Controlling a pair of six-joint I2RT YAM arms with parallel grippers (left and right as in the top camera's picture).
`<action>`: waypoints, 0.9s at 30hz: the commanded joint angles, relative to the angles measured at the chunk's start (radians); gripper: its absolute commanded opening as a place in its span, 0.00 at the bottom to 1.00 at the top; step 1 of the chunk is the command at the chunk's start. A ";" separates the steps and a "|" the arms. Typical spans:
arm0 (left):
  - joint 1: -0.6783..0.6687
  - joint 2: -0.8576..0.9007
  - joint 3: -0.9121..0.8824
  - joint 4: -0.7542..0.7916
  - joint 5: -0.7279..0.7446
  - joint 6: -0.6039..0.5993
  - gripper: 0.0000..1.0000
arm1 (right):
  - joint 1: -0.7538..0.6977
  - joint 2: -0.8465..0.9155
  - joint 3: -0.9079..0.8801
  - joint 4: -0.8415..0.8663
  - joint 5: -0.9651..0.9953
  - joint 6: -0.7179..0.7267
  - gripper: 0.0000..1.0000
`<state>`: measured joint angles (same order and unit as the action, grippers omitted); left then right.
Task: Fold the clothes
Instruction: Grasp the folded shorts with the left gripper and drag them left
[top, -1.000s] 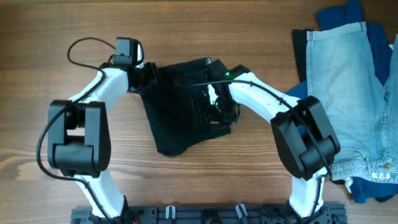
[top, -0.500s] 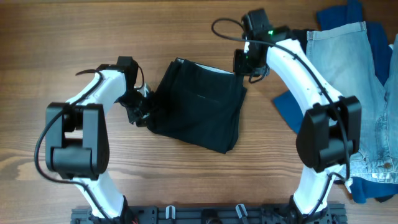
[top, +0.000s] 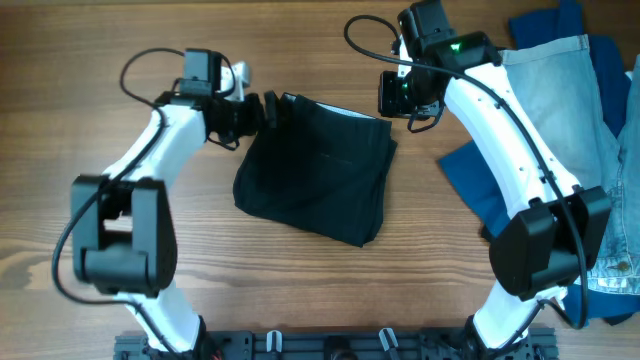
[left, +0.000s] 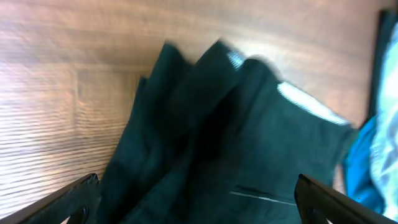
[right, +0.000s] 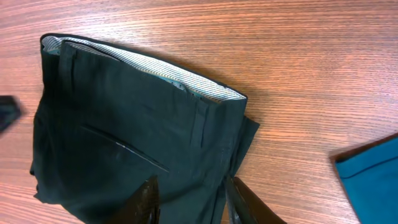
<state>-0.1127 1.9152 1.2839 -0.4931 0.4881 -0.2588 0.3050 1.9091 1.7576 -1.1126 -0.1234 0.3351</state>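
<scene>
The left gripper (left: 198, 182) is held with jaws spread wide, the folded black fabric trousers (top: 315, 170) lying just ahead between them, seemingly for a corner pinch. The right gripper (right: 191, 186) is poised over their edge, jaws parted, empty.

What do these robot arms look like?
The left arm and right arm match: white tubular links between chunky black joints. A thin black cable loops near each wrist, a green light glows on the right one, and the fingers are black.

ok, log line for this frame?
black shorts: folded | left gripper: open, at top-left corner | right gripper: open, near top-right corner | jeans: right, unfolded
</scene>
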 joint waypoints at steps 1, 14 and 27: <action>-0.028 0.095 -0.001 -0.012 0.000 0.040 1.00 | 0.006 -0.015 0.017 -0.008 -0.016 0.007 0.36; -0.045 0.124 0.000 -0.109 -0.087 0.043 0.04 | 0.006 -0.015 0.017 -0.016 -0.016 0.006 0.36; 0.674 0.071 0.124 0.042 -0.179 -0.187 0.07 | 0.006 -0.015 0.017 -0.033 -0.016 0.006 0.36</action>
<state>0.4351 2.0178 1.3972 -0.4606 0.3279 -0.3080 0.3050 1.9091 1.7576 -1.1431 -0.1303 0.3351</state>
